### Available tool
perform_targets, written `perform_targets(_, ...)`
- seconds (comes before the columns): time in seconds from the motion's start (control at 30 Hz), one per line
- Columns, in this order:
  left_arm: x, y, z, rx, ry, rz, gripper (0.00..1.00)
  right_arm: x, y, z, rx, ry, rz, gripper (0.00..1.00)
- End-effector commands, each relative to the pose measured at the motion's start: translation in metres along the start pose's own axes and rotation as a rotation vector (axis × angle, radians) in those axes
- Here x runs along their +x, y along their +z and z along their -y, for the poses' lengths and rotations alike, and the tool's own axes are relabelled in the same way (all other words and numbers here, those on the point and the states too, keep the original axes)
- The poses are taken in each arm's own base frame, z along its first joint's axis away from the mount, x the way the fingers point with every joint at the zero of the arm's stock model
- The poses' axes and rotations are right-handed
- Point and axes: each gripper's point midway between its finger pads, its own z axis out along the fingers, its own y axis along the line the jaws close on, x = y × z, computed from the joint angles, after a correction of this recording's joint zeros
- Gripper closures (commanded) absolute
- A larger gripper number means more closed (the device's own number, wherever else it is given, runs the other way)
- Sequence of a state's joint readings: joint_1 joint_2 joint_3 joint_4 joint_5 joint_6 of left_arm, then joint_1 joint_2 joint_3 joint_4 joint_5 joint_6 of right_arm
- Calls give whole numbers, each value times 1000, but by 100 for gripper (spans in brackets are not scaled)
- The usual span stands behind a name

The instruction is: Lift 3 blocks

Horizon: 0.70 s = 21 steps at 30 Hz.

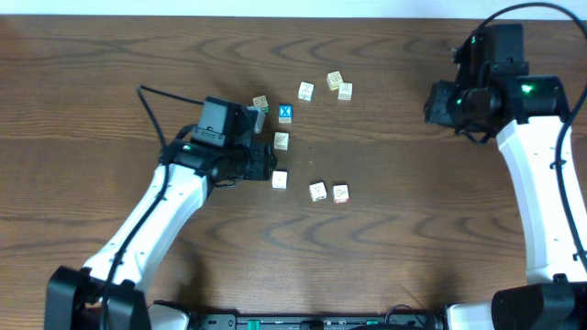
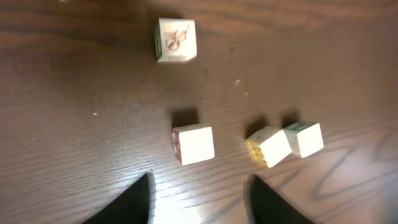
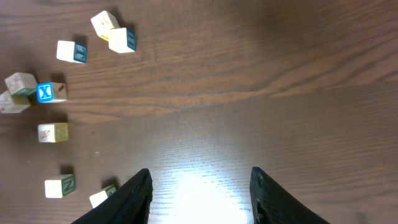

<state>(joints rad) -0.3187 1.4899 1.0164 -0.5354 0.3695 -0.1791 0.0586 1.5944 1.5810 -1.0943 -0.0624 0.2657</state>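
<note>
Dark wood-grain surface [image 1: 110,55]: near its middle a white block [image 2: 194,144] lies just ahead of the released, empty left gripper [image 2: 199,186]. A yellow-sided block [image 2: 268,146] and a green-edged block [image 2: 305,138] sit close together beside it. The right gripper [image 3: 200,180] hangs released and empty toward the far right corner.

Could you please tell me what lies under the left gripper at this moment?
Only bare wooden table shows between the left gripper's open fingers; a cream block sits just ahead of their tips. From overhead, the gripper body covers that spot.
</note>
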Motion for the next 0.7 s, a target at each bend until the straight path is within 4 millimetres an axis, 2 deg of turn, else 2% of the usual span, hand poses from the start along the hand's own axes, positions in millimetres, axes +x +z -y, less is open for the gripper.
perform_targets(0.0, -1, 8, -8, -120, -27, -1, 56, 19, 23, 0, -33, -4, -57, 52)
perform_targets(0.1, 5, 15, -7, -161, 0, -17, 51, 31, 40, -3, -67, 0, -84, 52)
perform_targets(0.23, 8, 19, -5, -232, 50, -12, 51, 51, 57, -3, -95, 9, -133, 51)
perform_targets(0.47, 18, 31, 14, -278, 159, -19, 50, 81, 84, 6, -82, 17, -190, 52)
perform_targets(0.57, 29, 46, 18, -294, 209, -61, 49, 96, 95, 11, -75, 20, -214, 52)
perform_targets(0.67, 39, 59, 14, -309, 209, -106, 49, 103, 100, 13, -72, 20, -224, 52)
